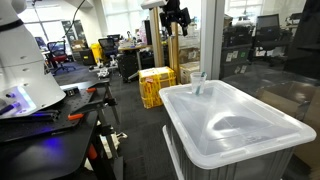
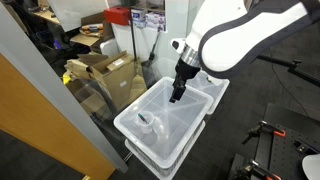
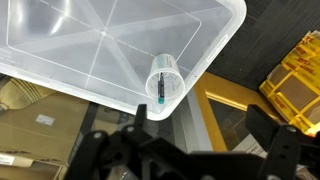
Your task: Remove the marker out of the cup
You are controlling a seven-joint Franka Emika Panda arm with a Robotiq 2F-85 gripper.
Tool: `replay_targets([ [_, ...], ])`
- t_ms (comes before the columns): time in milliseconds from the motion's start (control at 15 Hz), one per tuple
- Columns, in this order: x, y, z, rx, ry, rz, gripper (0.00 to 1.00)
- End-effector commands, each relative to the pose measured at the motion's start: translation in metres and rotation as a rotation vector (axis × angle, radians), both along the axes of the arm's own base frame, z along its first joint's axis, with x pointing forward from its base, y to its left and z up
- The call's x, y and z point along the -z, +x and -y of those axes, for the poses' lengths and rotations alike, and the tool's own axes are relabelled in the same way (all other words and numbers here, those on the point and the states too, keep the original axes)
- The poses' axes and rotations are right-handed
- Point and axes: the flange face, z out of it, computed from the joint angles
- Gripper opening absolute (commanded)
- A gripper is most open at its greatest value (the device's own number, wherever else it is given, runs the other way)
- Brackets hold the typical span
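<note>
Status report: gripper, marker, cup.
Gripper open, empty, above small translucent plastic cup. Thin dark teal marker inside cup. Cup on white bin lid, at corner. Nothing blocking.

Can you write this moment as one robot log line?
gripper: open, empty, above the bin lid | marker: inside cup | cup: near lid corner | removal: not yet done

One cup (image 3: 163, 75); one marker (image 3: 159, 91); two bins (image 3: 80, 40)

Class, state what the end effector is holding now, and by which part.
Nothing is held. The end effector hangs open above the bin lid; the marker sits untouched in the cup.
</note>
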Motion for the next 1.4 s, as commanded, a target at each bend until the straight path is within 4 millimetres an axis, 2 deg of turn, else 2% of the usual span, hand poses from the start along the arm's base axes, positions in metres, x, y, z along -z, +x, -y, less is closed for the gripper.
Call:
replay_targets([
  [0, 0.025, 0.022, -0.003, 0.006, -0.019, 0.025, 1.0],
  [467, 0.072, 0.051, -0.017, 0.016, -0.037, 0.041, 1.0],
  [733, 0.091, 0.065, -0.029, 0.012, -0.054, 0.032, 1.0],
  [800, 0.091, 0.065, -0.032, -0.002, -0.055, 0.015, 1.0],
  [867, 0.09, 0.056, -0.028, -0.004, -0.063, 0.013, 1.0],
  [1333, 0.1, 0.059, -0.032, 0.002, -0.05, 0.034, 1.0],
])
